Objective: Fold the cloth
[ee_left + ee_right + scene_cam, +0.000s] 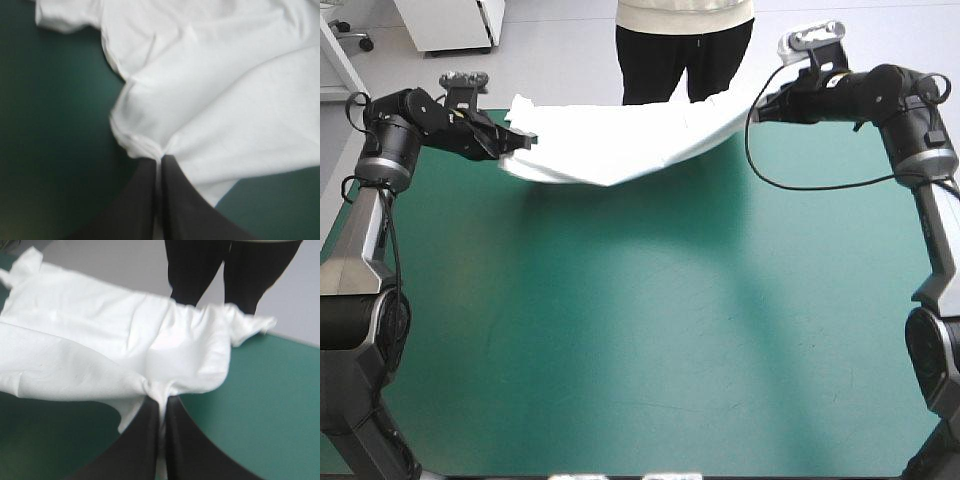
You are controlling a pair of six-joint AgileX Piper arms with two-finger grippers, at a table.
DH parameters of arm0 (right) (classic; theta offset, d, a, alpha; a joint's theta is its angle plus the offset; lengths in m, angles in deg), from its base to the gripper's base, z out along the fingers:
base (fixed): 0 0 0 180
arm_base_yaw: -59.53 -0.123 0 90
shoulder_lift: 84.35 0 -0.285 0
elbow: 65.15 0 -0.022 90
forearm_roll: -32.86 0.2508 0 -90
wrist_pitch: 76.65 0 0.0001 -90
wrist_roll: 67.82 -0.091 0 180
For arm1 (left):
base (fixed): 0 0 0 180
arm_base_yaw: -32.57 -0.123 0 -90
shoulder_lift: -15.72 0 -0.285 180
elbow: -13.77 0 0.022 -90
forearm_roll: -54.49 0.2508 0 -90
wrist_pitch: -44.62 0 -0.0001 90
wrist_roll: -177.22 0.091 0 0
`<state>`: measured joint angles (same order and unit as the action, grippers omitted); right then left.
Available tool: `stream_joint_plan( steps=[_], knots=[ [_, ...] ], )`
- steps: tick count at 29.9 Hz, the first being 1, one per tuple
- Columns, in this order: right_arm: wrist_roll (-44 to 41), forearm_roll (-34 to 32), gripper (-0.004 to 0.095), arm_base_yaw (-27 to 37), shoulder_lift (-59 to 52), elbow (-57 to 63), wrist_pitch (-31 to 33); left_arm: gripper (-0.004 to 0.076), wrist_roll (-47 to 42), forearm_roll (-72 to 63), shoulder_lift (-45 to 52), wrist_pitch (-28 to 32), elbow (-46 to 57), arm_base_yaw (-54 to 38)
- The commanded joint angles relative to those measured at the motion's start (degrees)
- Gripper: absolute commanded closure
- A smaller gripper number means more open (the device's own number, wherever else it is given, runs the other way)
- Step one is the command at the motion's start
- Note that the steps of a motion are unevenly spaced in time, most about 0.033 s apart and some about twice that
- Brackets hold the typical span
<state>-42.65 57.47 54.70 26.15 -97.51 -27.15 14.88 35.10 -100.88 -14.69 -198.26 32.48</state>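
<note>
While the white T-shirt hangs stretched above the far edge of the bench, sagging mid-span, the left end effector and right end effector each pinch one end, nearly closed. Probably best lowered together, level and taut.

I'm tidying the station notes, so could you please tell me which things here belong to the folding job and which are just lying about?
Part of the job: the T-shirt, stretched between the left gripper and the right gripper, each shut on it.
Just there: the teal-green table cover; nothing else loose shows.
</note>
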Motion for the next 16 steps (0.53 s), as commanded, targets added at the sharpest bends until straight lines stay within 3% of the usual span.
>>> stream_joint_plan(
  steps=[1,9,16],
  knots=[
    [-0.05,1.43,0.0925,0.71,-6.97,9.33,-2.3,0.0733,0.02,-1.35,4.82,0.73,5.67,0.09],
    [1.81,1.01,0.0925,0.71,-14.56,38.66,-5.17,0.0733,3.35,-1.5,8.41,2.02,26.78,1.15],
    [1.38,-1.29,0.0925,0.71,-16.99,51.81,-5.49,0.0733,4.43,-1.19,12.82,5.31,40.7,2.08]
  ],
)
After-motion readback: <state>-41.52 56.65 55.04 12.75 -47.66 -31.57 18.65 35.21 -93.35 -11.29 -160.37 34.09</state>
